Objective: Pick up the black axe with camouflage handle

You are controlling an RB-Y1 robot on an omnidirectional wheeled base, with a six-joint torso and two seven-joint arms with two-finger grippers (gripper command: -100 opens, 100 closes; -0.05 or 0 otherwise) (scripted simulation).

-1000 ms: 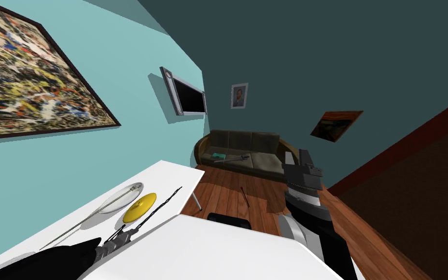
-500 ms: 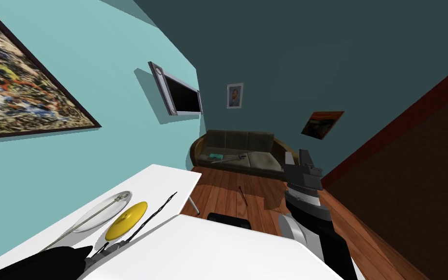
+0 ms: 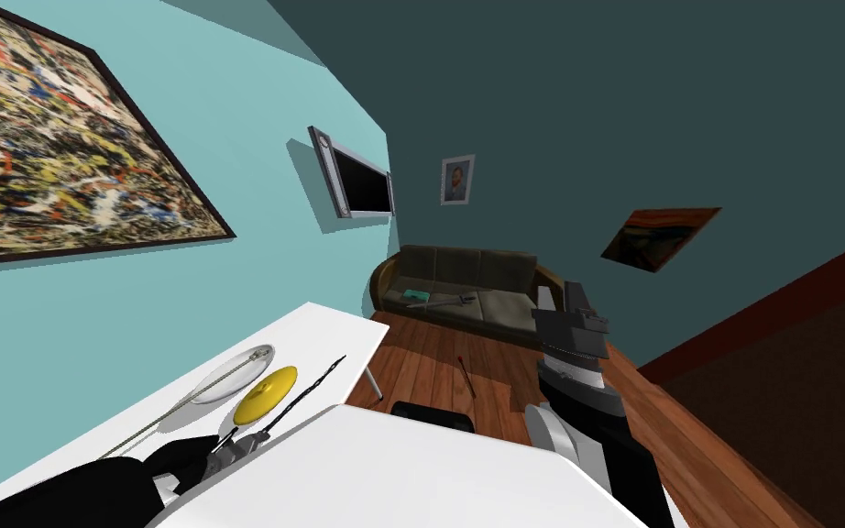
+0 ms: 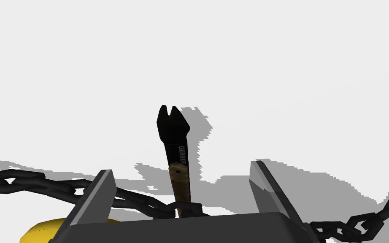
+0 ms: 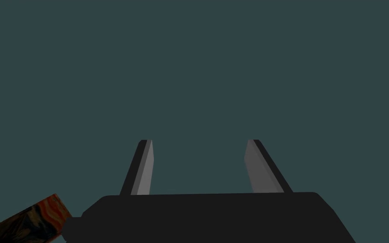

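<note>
The axe (image 4: 176,156) lies flat on the white table (image 3: 338,330), on its near left part, under the left arm. Its black head (image 4: 171,126) has a notch at the tip and points away from the left gripper (image 4: 181,166). Its mottled brown handle (image 4: 180,185) runs back toward the gripper's dark body. White lettering shows on the black shaft just beyond the handle.

The left gripper hangs low over the axe with its hand released. The two fingers (image 4: 98,194) stand wide apart, one on each side of the handle, and neither touches it. I cannot tell how far the fingertips are above the table top.

A black chain (image 4: 139,202) lies across the table. It passes behind one finger, meets the near end of the handle close to the gripper's body, and shows again beyond the other finger. From the head view the chain stretches toward the far edge of the table. A yellow disc (image 3: 266,394) sits just left of the chain, and a clear round dish (image 3: 233,371) lies left of the disc.

The right gripper (image 3: 560,295) is raised on the right, well apart from the table, above the wooden floor (image 3: 430,367). Its fingers are spread and hold nothing. A dark sofa (image 3: 466,280) stands against the far wall.
</note>
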